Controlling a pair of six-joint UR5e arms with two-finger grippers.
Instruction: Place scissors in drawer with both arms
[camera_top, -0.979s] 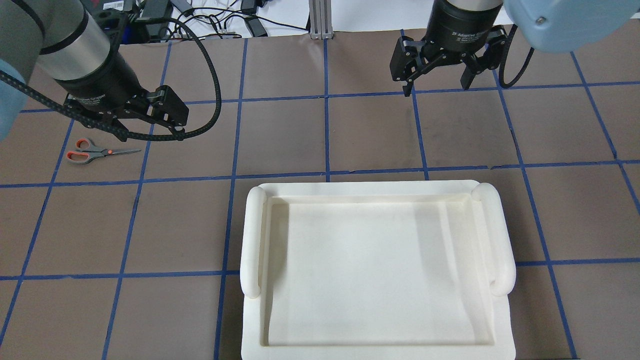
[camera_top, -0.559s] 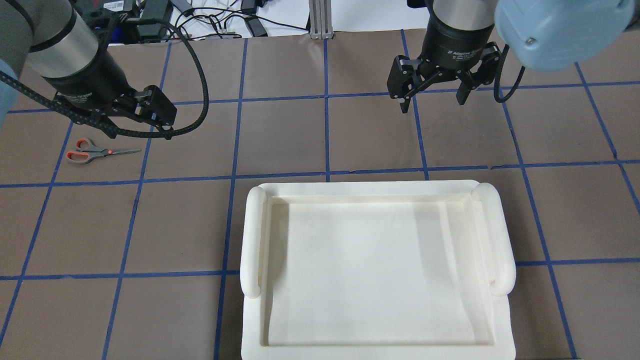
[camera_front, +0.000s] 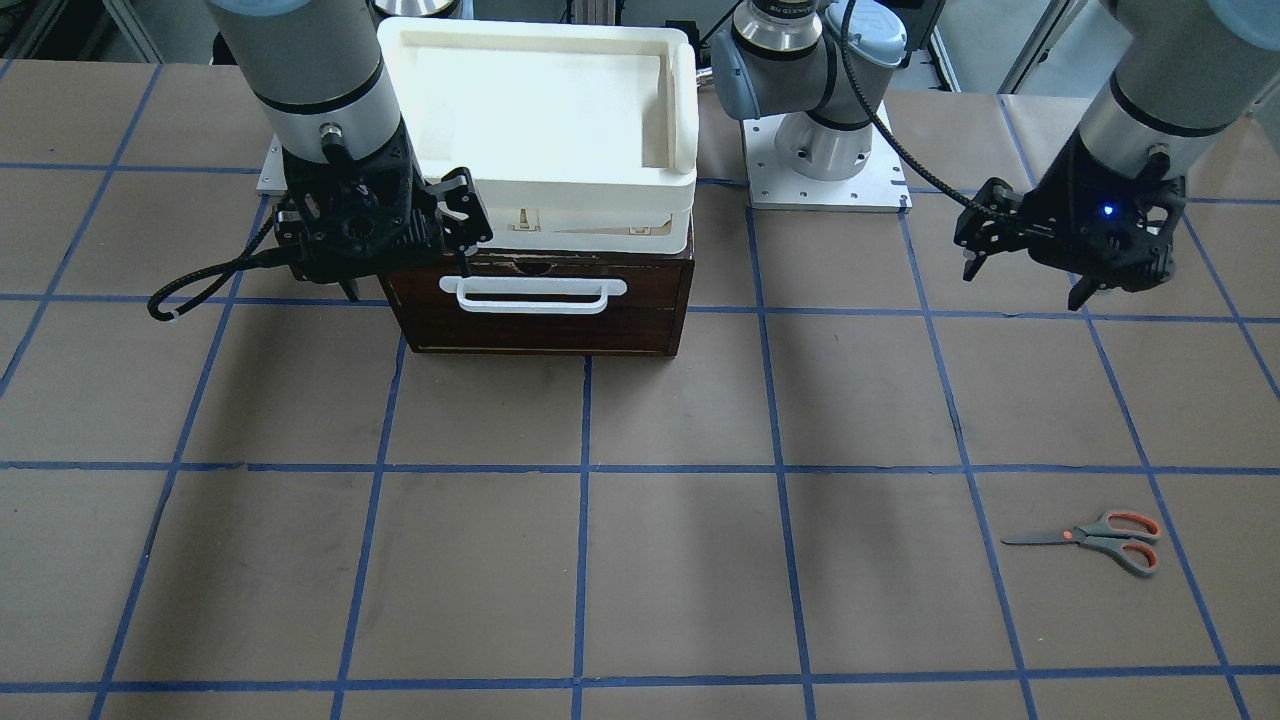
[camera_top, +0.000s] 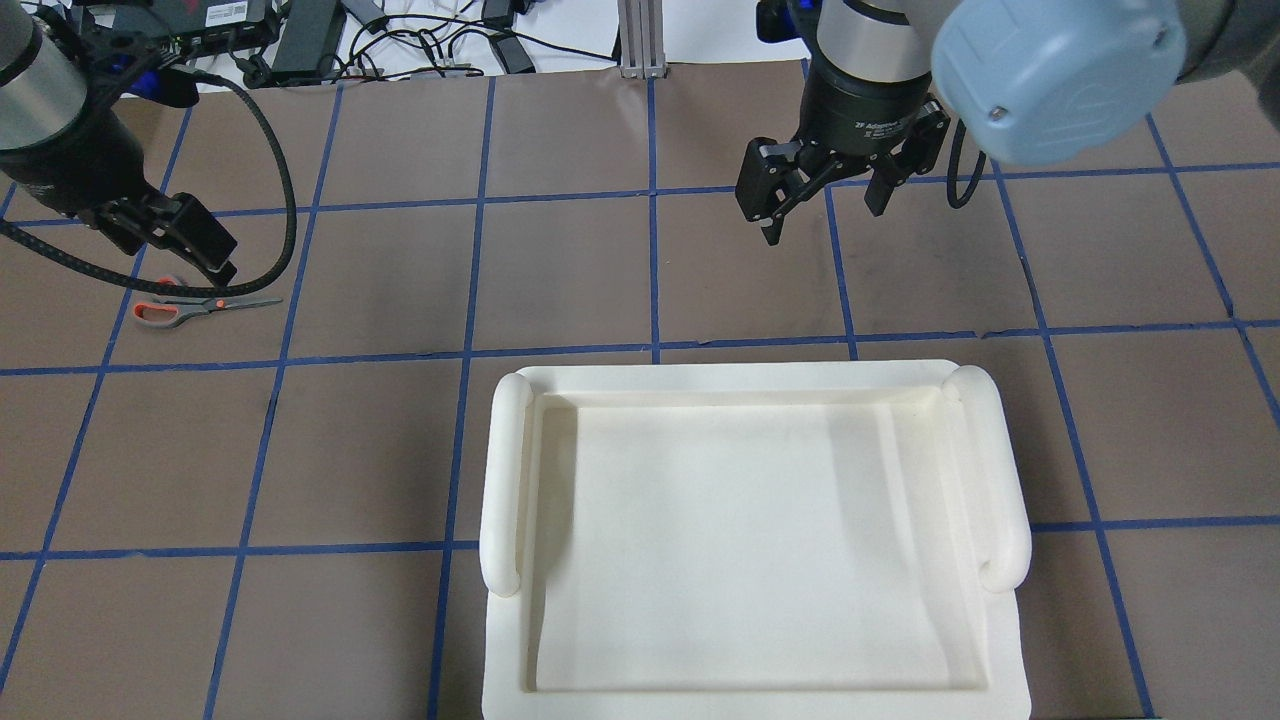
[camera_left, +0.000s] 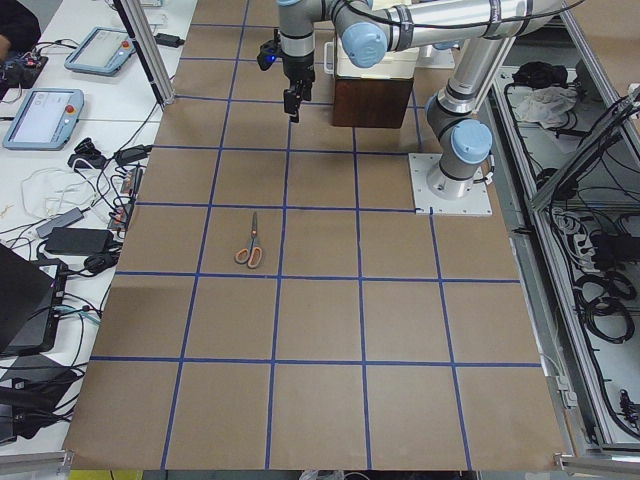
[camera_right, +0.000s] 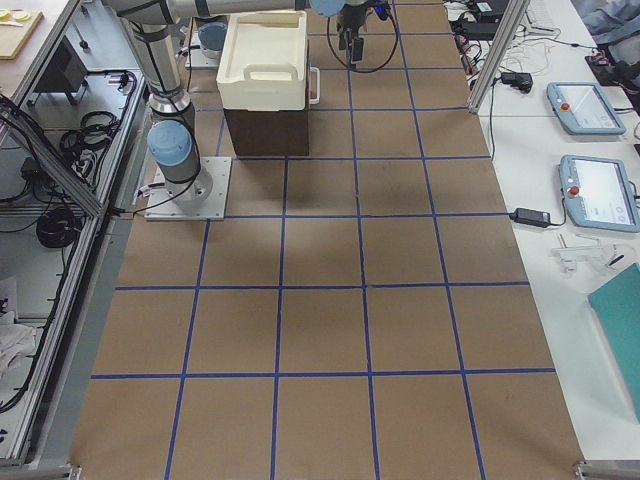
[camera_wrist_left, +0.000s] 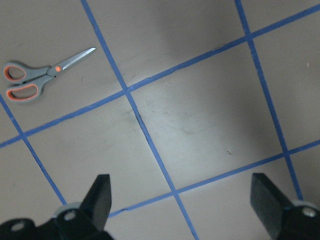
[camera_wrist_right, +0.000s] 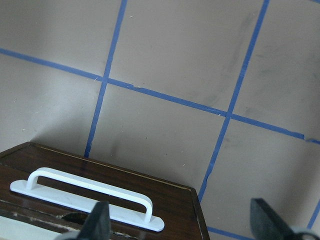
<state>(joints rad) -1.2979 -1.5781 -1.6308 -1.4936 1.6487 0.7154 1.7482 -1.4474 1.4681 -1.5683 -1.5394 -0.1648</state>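
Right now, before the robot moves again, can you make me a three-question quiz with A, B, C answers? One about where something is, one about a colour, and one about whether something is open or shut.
1. Where are the scissors?
A. hanging in the air
B. flat on the table
C. under a cloth

2. What colour is the bar handle on the drawer?
A. white
B. green
C. black

3. How is the drawer?
A. pulled halfway out
B. lying upside down
C. shut

Answers:
1 B, they lie flat on the brown table and nothing is holding them.
2 A, the front view shows a white bar on the dark wood.
3 C, none of its inside shows in the front view.
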